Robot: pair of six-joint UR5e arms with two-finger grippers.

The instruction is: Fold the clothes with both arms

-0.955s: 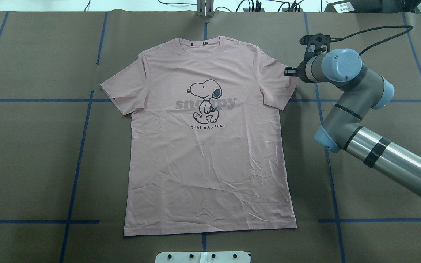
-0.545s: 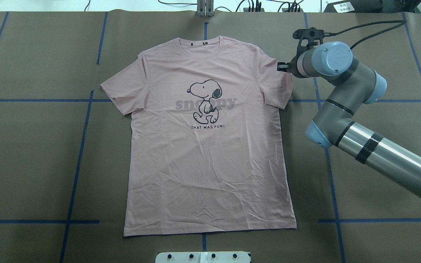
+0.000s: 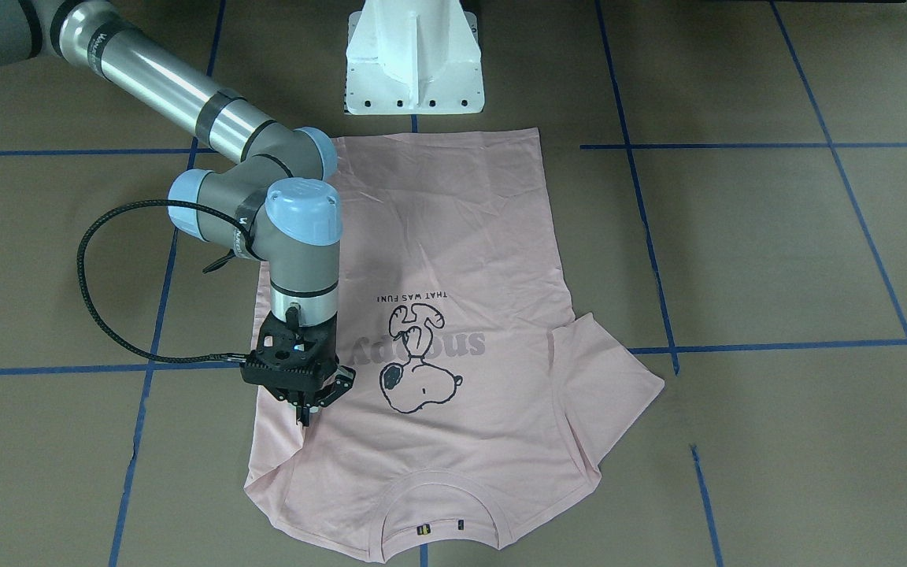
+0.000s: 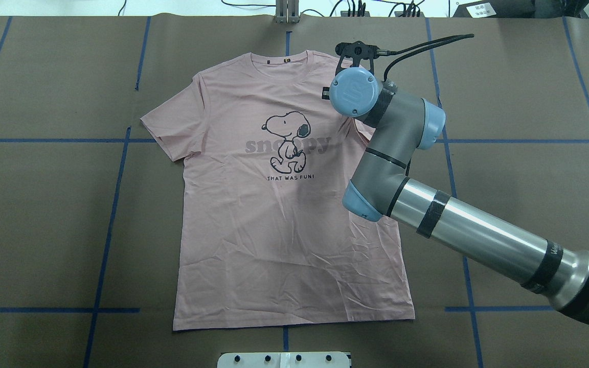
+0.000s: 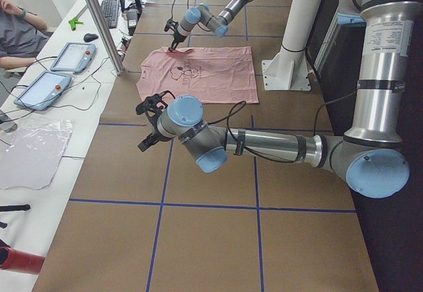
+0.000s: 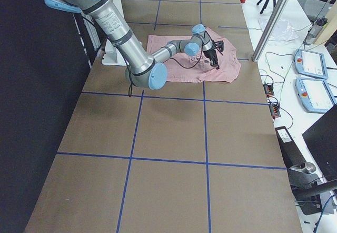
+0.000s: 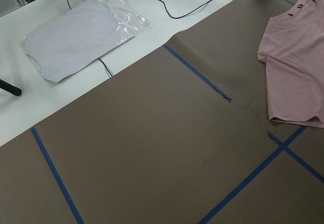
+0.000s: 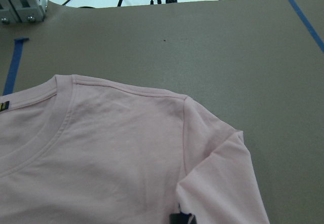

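– Brown paper covers the table (image 4: pixel 44 204), crossed by blue tape lines (image 4: pixel 115 179). Where is the T-shirt (image 4: pixel 274 230)?

– Flat on its back in the middle, print up, collar (image 4: pixel 284 64) away from the robot. The body and the left sleeve (image 4: pixel 169 125) lie spread and untouched.

– And what has changed?

– A second ago the right gripper (image 3: pixel 304 409) was at the outer edge of the right sleeve (image 8: pixel 217 183), off the side of the shirt. Now the right arm (image 4: pixel 478 235) has swung inward over the chest, and the sleeve has come with it, doubled over onto the shoulder.

– So it has hold of the cloth?

– It looks so. In the front-facing view the fingers come together to a point right on the fabric, and the wrist view shows the sleeve's hem and the black fingertips (image 8: pixel 179 219) drawn up close below the camera.

– What does that mean for the fold?

– I judge the first sleeve fold is under way but not laid down: the cloth is not yet released.

– The left gripper (image 5: pixel 147 140)?

– It hangs over bare paper, well apart from the shirt. It shows only in the side view, so I cannot tell how far open it is.
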